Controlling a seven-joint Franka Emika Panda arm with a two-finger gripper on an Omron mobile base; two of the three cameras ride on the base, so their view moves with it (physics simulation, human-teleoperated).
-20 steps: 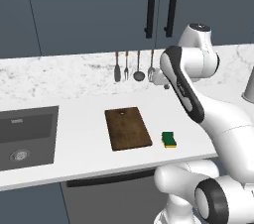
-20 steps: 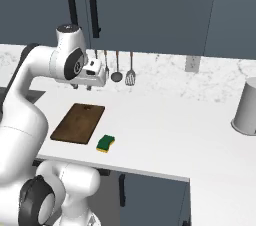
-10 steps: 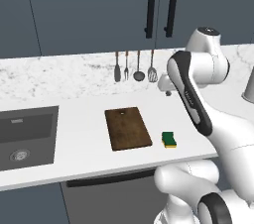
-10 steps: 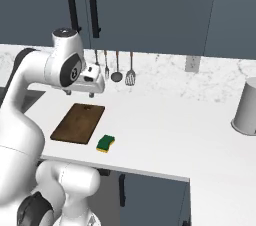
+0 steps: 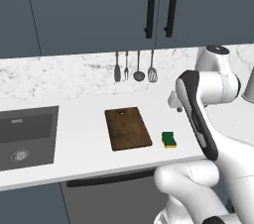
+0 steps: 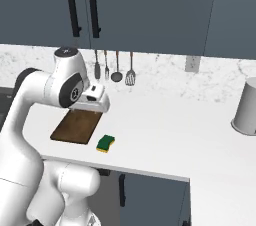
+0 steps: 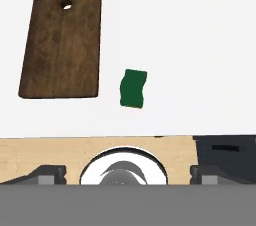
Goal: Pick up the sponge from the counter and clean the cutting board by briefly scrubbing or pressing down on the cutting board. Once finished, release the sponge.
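the gripper [image 7: 128,172] hangs high over the counter [image 7: 200,45], looking straight down, its two dark finger tips [image 7: 47,174] set wide apart at the bottom of the hand view with nothing between them; the jaws are open and empty. in the right base view the gripper [image 6: 92,103] sits at the end of the white arm, above the far short edge of the cutting board [image 6: 76,126] and clear of it.

from the hand's own view, the sponge [image 7: 133,88] lies on the white counter just ahead of the gripper, close to its centre line, green top showing, well below the fingers and not touched by them. the cutting board [image 7: 62,45] lies to the left of the sponge and further ahead, long side running away from the hand, with its small hole [image 7: 66,5] at the far short edge. sponge and board are near each other but apart, a strip of bare counter between them.

in the left base view the sponge [image 5: 169,139] rests near the counter's front edge, just right of the cutting board [image 5: 127,128], its yellow lower layer visible along the side. the right base view shows the same sponge [image 6: 105,143] on the counter [image 6: 165,135], down and slightly right of the gripper. the counter's front edge crosses the hand view just in front of the finger tips.
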